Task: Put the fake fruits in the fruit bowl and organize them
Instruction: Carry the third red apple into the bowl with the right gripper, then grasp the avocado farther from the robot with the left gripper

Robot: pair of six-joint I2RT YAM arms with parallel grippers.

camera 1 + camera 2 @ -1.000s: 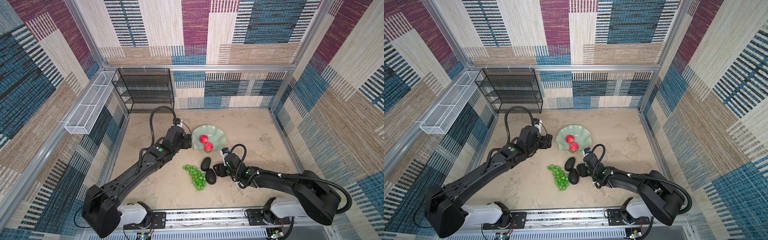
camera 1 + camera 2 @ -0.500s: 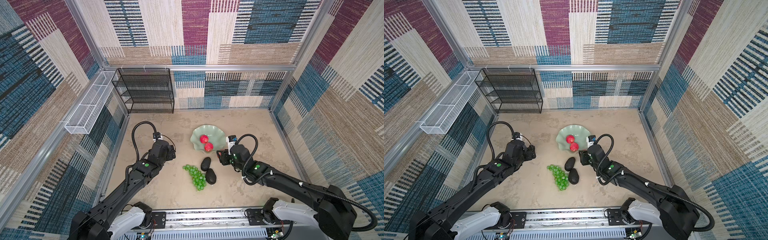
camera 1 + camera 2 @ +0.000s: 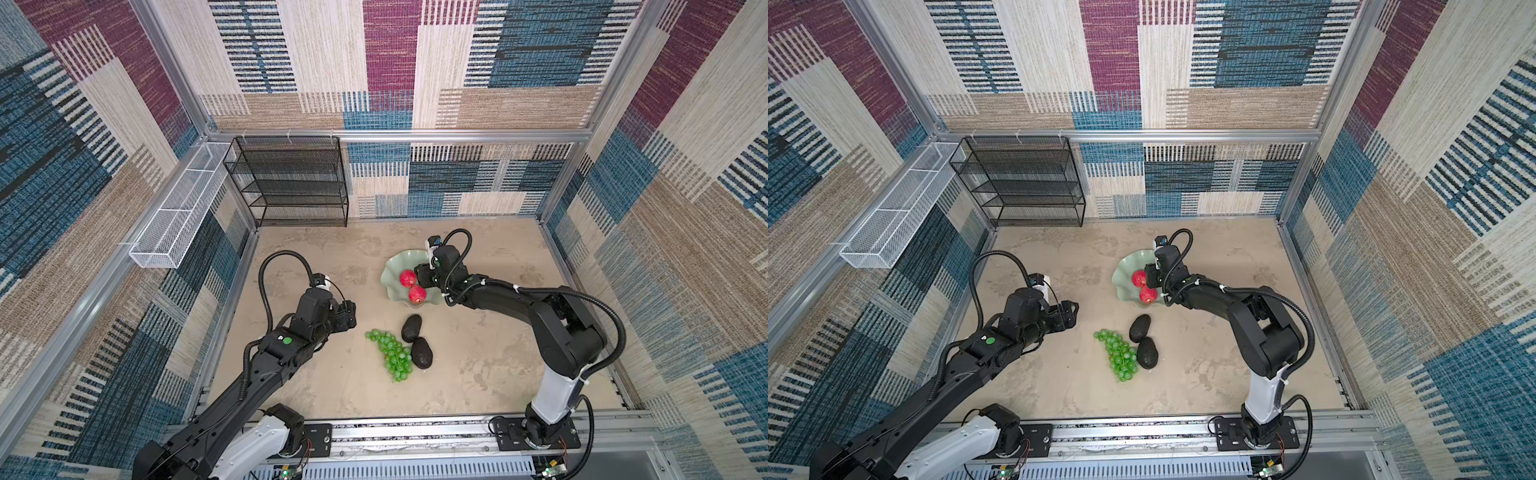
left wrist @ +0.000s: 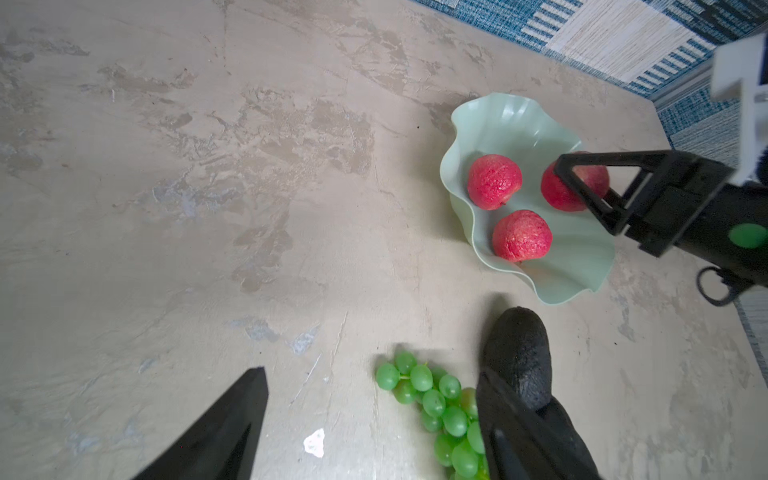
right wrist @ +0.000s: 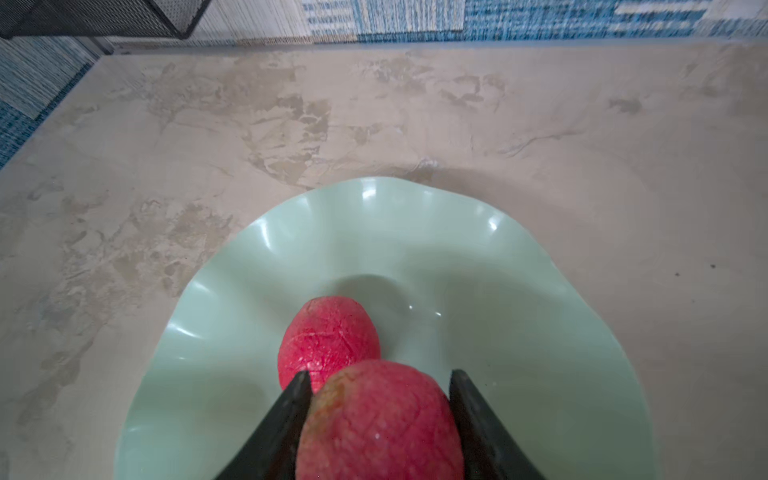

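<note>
Right gripper [image 5: 379,374] is clamped on the held apple [image 5: 380,419] over the fruit bowl [image 5: 374,195]; left gripper [image 4: 370,373] is spread wide with nothing in it.

Both top views hide the held apple under the right gripper [image 3: 424,276] and show only two loose apples [image 3: 408,277] [image 3: 417,294]. The left wrist view shows all three inside the bowl, and the right wrist view shows fingers tight on both sides. Can't tell if the held one touches the bowl floor. The bowl's far half is open mint surface; one loose apple sits near the front rim. Left gripper [image 3: 349,316] is well off the bowl's left side, above the table [image 3: 478,374]. Count: 3 apples, 2 avocados [image 3: 411,327] [image 3: 422,352] and 1 grape bunch [image 3: 392,355] on the table just off the bowl's front rim.
</note>
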